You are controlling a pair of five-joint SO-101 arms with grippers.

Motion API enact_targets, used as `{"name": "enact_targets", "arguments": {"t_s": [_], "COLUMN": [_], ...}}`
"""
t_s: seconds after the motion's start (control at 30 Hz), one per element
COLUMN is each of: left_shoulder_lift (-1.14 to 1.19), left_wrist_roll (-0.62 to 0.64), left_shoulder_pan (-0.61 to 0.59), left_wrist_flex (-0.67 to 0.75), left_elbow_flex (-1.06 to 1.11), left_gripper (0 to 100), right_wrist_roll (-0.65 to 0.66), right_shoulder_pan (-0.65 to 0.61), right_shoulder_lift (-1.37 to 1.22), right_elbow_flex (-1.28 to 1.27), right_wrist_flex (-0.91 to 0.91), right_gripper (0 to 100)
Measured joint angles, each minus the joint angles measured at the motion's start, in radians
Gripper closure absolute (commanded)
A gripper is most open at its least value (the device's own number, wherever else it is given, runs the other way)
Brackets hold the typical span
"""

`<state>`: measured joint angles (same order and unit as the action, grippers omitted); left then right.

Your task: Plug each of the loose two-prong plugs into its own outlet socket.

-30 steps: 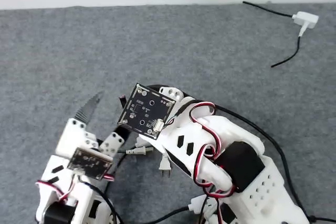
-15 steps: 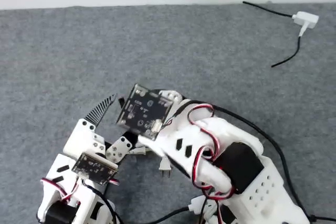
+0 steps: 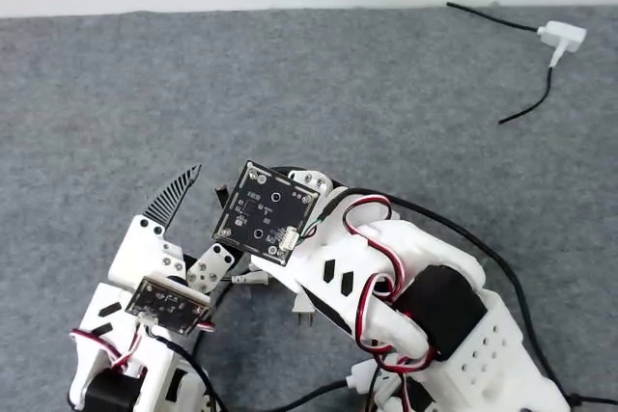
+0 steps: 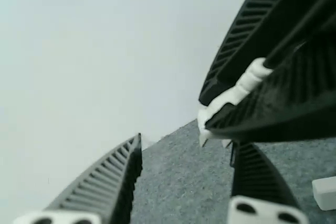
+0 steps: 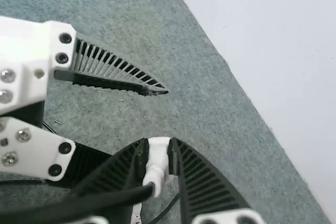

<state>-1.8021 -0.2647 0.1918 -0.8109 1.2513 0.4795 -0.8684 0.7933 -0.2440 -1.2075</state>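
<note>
My right gripper is shut on a white two-prong plug with a black cable. In the left wrist view that held plug sits between the right gripper's dark ribbed fingers. My left gripper is open, with its ribbed fingers on either side of the right gripper's tips. In the high view the left gripper is at the lower left, beside the right arm's camera board. Two white plugs lie on the carpet under the arms. A white outlet piece lies at the far right.
Grey carpet covers the table, with a pale wall along its far edge. A black cable trails from the far-right white piece. Black cables run along the right arm near the front edge.
The left gripper swung right toward the right gripper, then eased back slightly. The right arm's camera board shifted a little left. The plugs on the carpet stayed put.
</note>
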Motion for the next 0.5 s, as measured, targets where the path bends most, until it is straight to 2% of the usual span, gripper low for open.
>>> {"name": "enact_targets", "arguments": {"t_s": [0.5], "left_shoulder_lift": [0.0], "left_wrist_roll": [0.0], "left_shoulder_pan": [0.0], "left_wrist_flex": [0.0], "left_elbow_flex": [0.0], "left_gripper": [75], "right_wrist_roll": [0.0], "right_shoulder_pan": [0.009], "right_shoulder_lift": [0.002], "right_elbow_flex": [0.012], "right_wrist_flex": [-0.034], "right_gripper": [99.0]}}
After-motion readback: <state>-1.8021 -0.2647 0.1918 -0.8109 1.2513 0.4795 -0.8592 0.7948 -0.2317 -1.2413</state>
